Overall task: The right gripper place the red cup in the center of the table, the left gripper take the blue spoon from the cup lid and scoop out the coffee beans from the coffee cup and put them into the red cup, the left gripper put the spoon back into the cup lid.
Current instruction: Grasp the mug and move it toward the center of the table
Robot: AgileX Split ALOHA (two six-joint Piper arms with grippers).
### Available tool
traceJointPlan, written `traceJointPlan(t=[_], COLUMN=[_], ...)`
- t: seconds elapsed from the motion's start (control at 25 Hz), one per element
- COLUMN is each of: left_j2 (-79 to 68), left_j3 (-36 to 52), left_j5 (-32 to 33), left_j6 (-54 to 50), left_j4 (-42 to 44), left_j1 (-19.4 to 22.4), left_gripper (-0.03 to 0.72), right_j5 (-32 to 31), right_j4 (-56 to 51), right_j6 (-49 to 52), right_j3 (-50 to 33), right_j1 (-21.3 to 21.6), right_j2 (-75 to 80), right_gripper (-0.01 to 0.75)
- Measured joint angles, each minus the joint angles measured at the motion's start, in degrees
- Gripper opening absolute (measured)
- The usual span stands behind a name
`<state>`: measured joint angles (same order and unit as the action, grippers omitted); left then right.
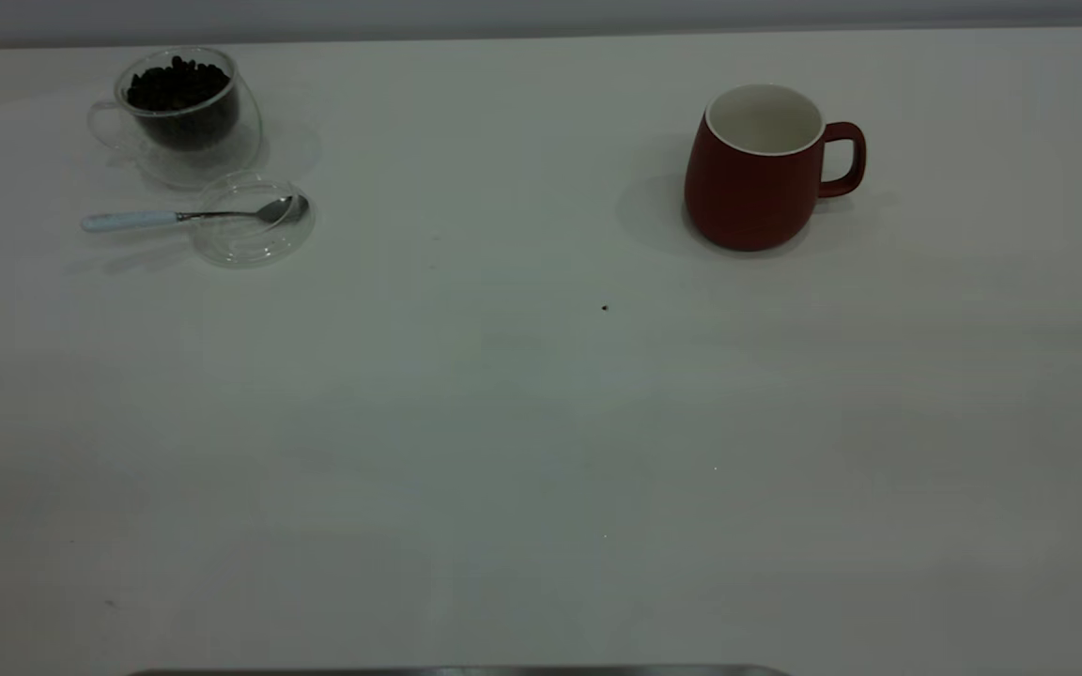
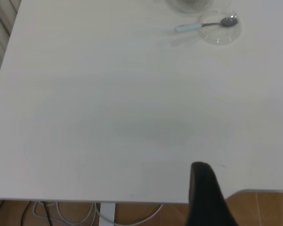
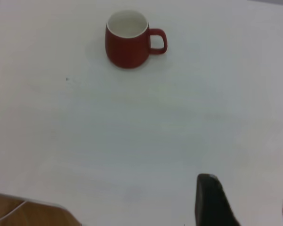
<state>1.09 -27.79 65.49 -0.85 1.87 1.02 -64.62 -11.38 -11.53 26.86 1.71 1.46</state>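
A white table (image 3: 132,141) fills nearly the whole right wrist view. In the upper part of the frame, a little left of centre, the red cup (image 3: 127,43) stands upright, its white inside showing and nothing visible in it, its loop handle pointing toward the right of the frame. A tiny dark speck (image 3: 67,79) lies on the tabletop below and to the left of the cup. At the bottom right, the right gripper (image 3: 245,202) shows as one black finger (image 3: 212,202) and a dark sliver at the frame's right edge, a wide gap between them, well apart from the cup. In the bottom left corner the table's edge gives way to brown floor (image 3: 19,212) with a pale cable (image 3: 12,208).
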Motion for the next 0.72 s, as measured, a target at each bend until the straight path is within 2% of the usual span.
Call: traceJointPlan(t=[0.2,0.44,0.6,0.72], left_j2=[0.0,0.0,0.0,0.0], left_j3=[0.0,0.0,0.0,0.0], left_j5=[0.0,0.0,0.0,0.0], left_j6=[0.0,0.0,0.05,0.05], left_j4=[0.0,0.0,0.0,0.0], left_j1=[0.0,0.0,0.0,0.0], left_gripper=[0.493,0.493,0.493,0.493], right_j5=[4.17,21.22,34.19,39.41], right_j4=[-2.29,-9.44,-22.32,-34.74], right_j6=[0.24,-6.23,-16.83,-27.13], right_j3=[0.37,0.54,1.06,4.13], right_j1=[0.0,0.0,0.0,0.0], right_j2=[10.46,29.76,46.59,58.03], right_gripper=[0.403,0.467,0.483,0.483])
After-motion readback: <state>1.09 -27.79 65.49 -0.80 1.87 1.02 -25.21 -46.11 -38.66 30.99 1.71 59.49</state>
